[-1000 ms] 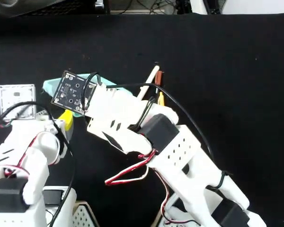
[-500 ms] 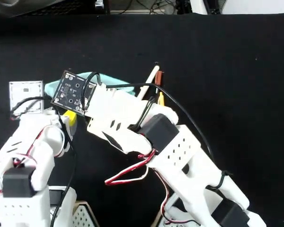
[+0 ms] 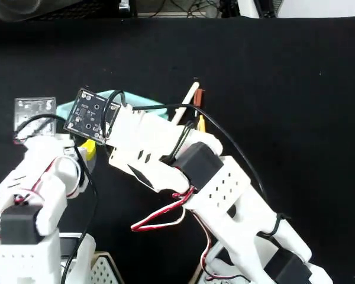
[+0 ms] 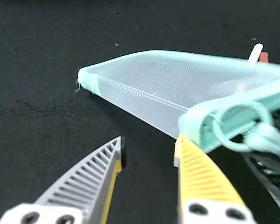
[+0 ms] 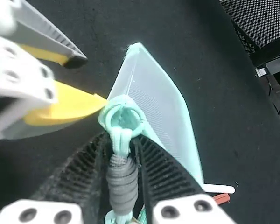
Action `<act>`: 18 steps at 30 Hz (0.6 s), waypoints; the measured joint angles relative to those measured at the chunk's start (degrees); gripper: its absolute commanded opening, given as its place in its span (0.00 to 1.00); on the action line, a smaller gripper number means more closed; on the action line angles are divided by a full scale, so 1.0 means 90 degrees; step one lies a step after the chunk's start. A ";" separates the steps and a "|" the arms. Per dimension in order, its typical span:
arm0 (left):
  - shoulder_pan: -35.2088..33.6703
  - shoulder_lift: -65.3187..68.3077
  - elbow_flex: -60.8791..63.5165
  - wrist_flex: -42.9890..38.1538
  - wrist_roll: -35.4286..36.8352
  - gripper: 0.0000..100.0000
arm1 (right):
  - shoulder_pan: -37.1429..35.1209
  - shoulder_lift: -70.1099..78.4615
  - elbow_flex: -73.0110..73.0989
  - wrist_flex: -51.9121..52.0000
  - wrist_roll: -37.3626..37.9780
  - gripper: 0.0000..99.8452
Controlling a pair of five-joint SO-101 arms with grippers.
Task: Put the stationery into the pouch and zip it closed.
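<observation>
At mid-table: pouch point(image 4: 177, 88), stationery point(image 3: 189, 97) lying beside one end, zipping seemingly unfinished; right gripper point(image 5: 123, 154) clamped on zip pull point(image 5: 122, 122), left gripper point(image 4: 148, 142) jaws apart

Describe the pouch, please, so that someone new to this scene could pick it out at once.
On the black table, look between the open left gripper and the right gripper, which clamps a zip pull. That pull belongs to the pouch, a see-through mint-green mesh bag. The white stick and reddish piece beside it are thin and solid.
</observation>
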 measured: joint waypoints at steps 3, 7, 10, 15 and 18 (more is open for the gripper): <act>0.0000 -0.0020 -0.0567 0.0469 0.0010 0.20 | 0.0000 0.0000 0.0000 0.0000 0.0000 0.01; 0.0098 -0.0068 -0.0830 0.0654 0.0010 0.21 | 0.0000 0.0000 0.0000 0.0000 0.0000 0.01; 0.0498 -0.0088 -0.0830 0.0664 0.0010 0.21 | 0.0000 0.0000 0.0000 0.0000 0.0000 0.01; 0.0742 -0.0078 -0.0742 0.0332 0.0000 0.21 | -0.0029 0.0000 0.0000 0.0020 0.0059 0.01; 0.0547 -0.0078 -0.0527 0.0107 0.0000 0.21 | -0.0068 0.0010 -0.0059 0.0234 0.0156 0.01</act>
